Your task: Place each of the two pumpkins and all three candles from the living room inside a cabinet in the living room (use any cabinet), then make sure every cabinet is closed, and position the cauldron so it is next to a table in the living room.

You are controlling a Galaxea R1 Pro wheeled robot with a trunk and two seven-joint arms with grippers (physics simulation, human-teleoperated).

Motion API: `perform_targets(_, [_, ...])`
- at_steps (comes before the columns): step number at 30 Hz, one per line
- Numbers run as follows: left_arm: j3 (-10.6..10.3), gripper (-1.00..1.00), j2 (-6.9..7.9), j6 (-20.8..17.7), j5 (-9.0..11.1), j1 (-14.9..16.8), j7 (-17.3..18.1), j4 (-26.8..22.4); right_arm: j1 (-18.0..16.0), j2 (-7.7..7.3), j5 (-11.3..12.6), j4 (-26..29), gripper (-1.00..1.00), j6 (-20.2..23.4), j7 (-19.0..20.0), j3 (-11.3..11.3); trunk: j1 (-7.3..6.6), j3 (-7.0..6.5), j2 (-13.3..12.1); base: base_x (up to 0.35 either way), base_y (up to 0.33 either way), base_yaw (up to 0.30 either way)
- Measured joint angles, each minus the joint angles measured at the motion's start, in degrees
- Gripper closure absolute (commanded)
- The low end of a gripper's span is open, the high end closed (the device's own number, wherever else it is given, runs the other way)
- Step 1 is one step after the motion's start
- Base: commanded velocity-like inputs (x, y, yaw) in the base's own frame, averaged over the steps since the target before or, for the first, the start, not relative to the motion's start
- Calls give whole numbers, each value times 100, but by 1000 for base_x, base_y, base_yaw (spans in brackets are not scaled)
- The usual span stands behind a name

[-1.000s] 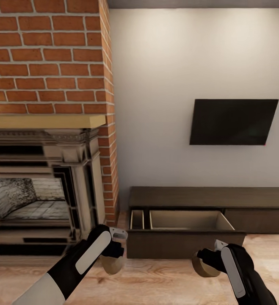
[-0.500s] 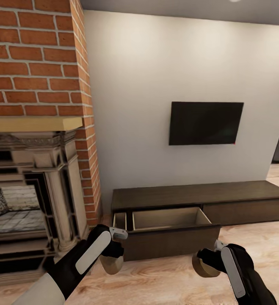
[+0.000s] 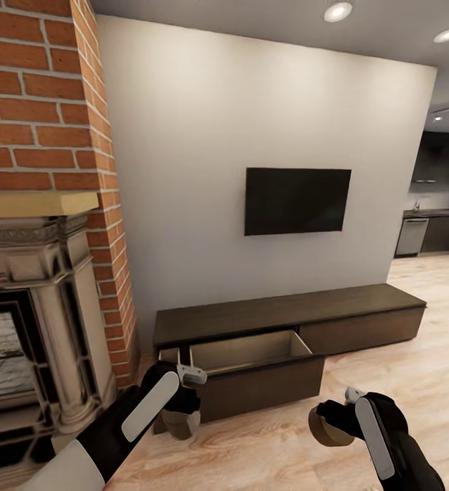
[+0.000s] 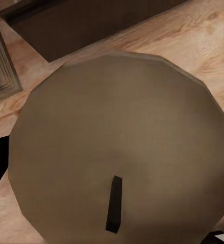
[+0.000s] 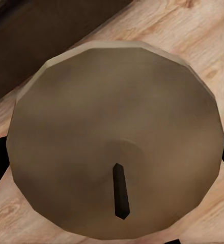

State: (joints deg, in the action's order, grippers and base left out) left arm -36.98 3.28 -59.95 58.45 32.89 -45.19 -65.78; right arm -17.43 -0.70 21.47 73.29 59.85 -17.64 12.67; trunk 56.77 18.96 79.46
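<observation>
Head view: plain pale wall (image 3: 204, 136) spans the background, red brick chimney (image 3: 40, 102) at far left above an ornate pale stone fireplace surround (image 3: 54, 300) with a tan wooden mantel shelf (image 3: 26, 203). Light wood plank floor (image 3: 401, 354) runs right toward a dark kitchen area seen through an opening. Black flat wall TV (image 3: 297, 201) mounted mid-wall. Below it, the long low dark brown wooden cabinet (image 3: 360, 310) sits against the wall; its left drawer (image 3: 251, 351) is pulled out, pale wood interior visible, nothing discernible inside from this angle; right drawer front is flush and shut. Left arm, black with white panels, enters from the lower left corner, forearm angled up and to the right, left gripper (image 3: 183, 416) pointing downward just in front of the open drawer's left end. It is clamped around a short stubby beige-grey candle (image 3: 180, 424) held above the floor; in the left wrist view that candle's round top (image 4: 117, 147) with its small dark wick (image 4: 114, 204) is seen over the planks, with the drawer's dark front beyond. Right arm enters from the lower right corner, forearm rising steeply, right gripper (image 3: 333, 423) turned toward the left, gripping a second beige-grey candle (image 3: 325, 428) above the floor, to the right of the open drawer and apart from it. Right wrist view: that second candle's top face (image 5: 117, 137), wick (image 5: 120, 197) upright, floor planks and dark cabinet front behind.
</observation>
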Motion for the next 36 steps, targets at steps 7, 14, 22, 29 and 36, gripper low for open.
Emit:
perform_targets(7, [-4, 100, 1, 3, 4, 0, -6, -6, -1, 1, -2, -1, 100, 2, -2, 0, 0, -37, 0, 9, -102, -253])
perform_targets(14, [-26, 100, 1, 4, 3, -1, -15, -6, -1, 1, -6, 7, 100, 2, -3, 1, -2, -71, 0, 113, -229, -219])
perform_targets(22, [-262, 100, 2, 4, -1, -3, -24, -8, -2, 2, 9, 6, 100, 1, -2, -91, -1, -79, 0, 146, -275, -35])
perform_targets(29, [-275, 100, 3, 3, -3, -2, -33, -7, -1, -4, 4, 6, 100, 2, -2, -108, -2, -79, 0, 182, -273, -2])
perform_targets(36, [-275, 100, 5, 7, 5, -3, -33, -8, -2, 1, -13, 5, 100, 1, -2, -126, -2, -81, 0, 193, -270, 35])
